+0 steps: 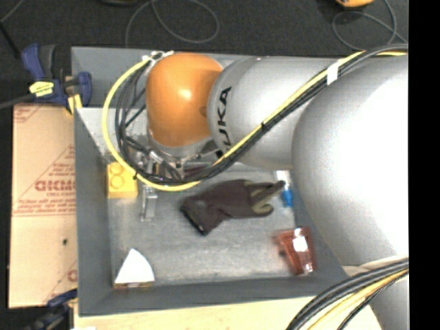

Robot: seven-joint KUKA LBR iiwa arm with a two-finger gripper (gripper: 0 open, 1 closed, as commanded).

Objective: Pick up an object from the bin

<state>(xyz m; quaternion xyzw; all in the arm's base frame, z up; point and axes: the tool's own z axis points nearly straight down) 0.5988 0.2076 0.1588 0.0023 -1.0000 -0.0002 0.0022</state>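
1. The yellow block [119, 181] sits right up against the left wall of the bin [206, 291], roughly halfway along it.
2. The gripper [147, 202] hangs just to the right of that block, low over the bin floor and tucked under the arm's orange cover [177, 98]. Honestly can't tell whether it's spread or closed from here.
3. Next over, mid-bin, a dark glove [227, 203] lies flat, with a small blue piece [287, 197] at its right end.
4. A red and clear packet [295, 250] lies near the lower right corner, and a white wedge [134, 267] in the lower left.
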